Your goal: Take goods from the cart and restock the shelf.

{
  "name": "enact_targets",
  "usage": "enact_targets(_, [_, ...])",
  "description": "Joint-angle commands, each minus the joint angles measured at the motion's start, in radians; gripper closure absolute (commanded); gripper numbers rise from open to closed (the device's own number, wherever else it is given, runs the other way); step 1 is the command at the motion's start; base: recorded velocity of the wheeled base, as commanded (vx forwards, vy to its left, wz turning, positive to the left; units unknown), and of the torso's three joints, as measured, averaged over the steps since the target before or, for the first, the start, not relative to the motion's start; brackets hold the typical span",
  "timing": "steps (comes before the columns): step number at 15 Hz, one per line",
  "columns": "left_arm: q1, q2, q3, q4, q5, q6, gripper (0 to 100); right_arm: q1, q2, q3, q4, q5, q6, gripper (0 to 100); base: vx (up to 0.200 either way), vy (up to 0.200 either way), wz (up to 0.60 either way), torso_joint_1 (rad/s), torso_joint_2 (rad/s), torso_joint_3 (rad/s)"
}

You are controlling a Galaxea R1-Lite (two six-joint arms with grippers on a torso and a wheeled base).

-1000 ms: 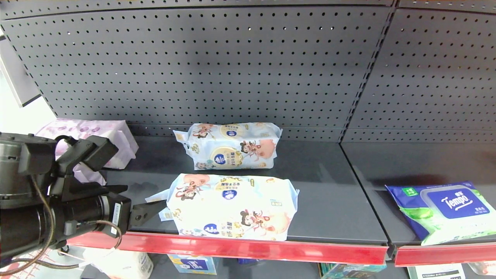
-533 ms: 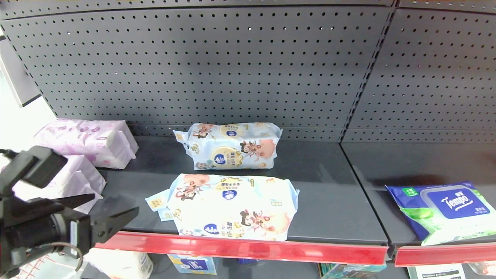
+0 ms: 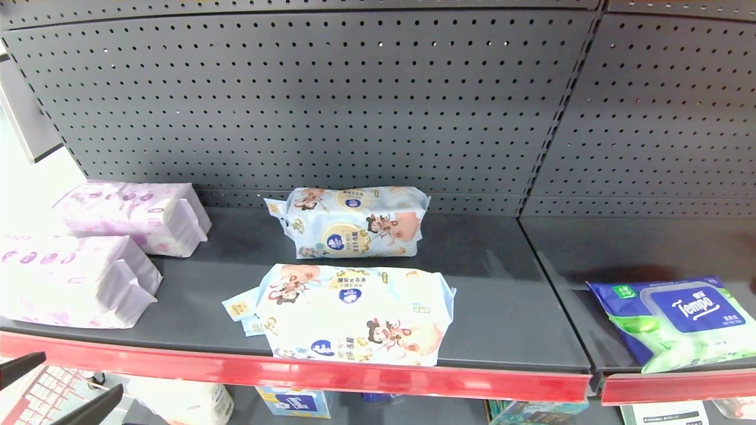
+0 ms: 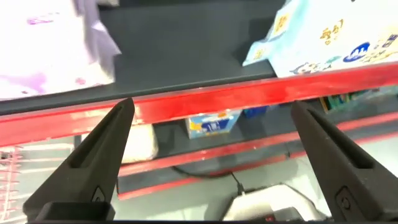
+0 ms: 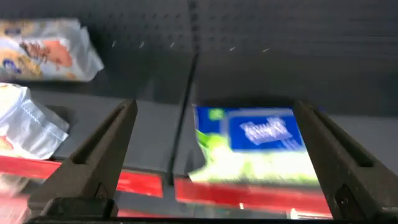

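Note:
On the dark shelf (image 3: 508, 307) lie two cartoon-printed tissue packs, one at the front (image 3: 354, 313) and one behind it (image 3: 353, 222). Two purple packs (image 3: 71, 283) (image 3: 139, 215) lie at the left. My left gripper (image 3: 82, 372) hangs open and empty below the shelf's red front edge (image 3: 354, 375), at the far lower left. In the left wrist view this gripper (image 4: 212, 104) faces the red edge (image 4: 186, 107), with the front cartoon pack (image 4: 329, 34) beyond it. My right gripper (image 5: 214, 106) is open and empty in front of a blue-and-green wipes pack (image 5: 261, 146).
The wipes pack (image 3: 679, 321) lies at the front of the right shelf bay. A perforated back panel (image 3: 354, 106) closes the shelf. Bare shelf floor lies between the cartoon packs and the bay divider. Boxes (image 3: 292, 404) stand on the lower shelf. A red wire grid (image 3: 35, 392) shows at lower left.
My left arm has drawn back from the shelf, to the left, with its gripper open and empty. The front purple pack, hidden behind the arm before, now lies uncovered.

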Motion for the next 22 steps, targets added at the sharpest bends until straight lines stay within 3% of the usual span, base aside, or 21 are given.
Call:
enact_targets(1, [0.002, -0.126, 0.022, 0.029, 0.017, 0.0, 0, 0.22, 0.409, -0.103, -0.025, 0.113, -0.018, 0, 0.0, 0.0, 0.0, 0.0, 0.0, 0.0])
enact_targets(2, [0.002, -0.129, 0.022, 0.03, 0.017, 0.001, 0, 0.221, 0.413, -0.103, -0.025, 0.118, -0.018, 0, 0.0, 0.0, 0.0, 0.0, 0.0, 0.0])
enact_targets(3, [0.002, -0.202, 0.035, 0.088, 0.018, 0.012, 0, 0.261, 0.528, -0.137, -0.032, 0.155, -0.029, 0, 0.0, 0.0, 0.0, 0.0, 0.0, 0.0])
enact_targets(6, [0.002, -0.29, 0.032, 0.173, 0.04, 0.021, 0, 0.367, 0.604, -0.193, -0.026, 0.161, -0.024, 0, 0.0, 0.0, 0.0, 0.0, 0.0, 0.0])
enact_targets(10, [0.002, -0.285, 0.014, 0.185, 0.06, 0.021, 0, 0.461, 0.686, -0.21, -0.019, 0.15, -0.021, 0, 0.0, 0.0, 0.0, 0.0, 0.0, 0.0])
enact_targets(22, [0.002, -0.277, 0.012, 0.185, 0.061, 0.023, 0, 0.511, 0.821, -0.261, -0.025, 0.126, -0.018, 0, 0.0, 0.0, 0.0, 0.0, 0.0, 0.0])
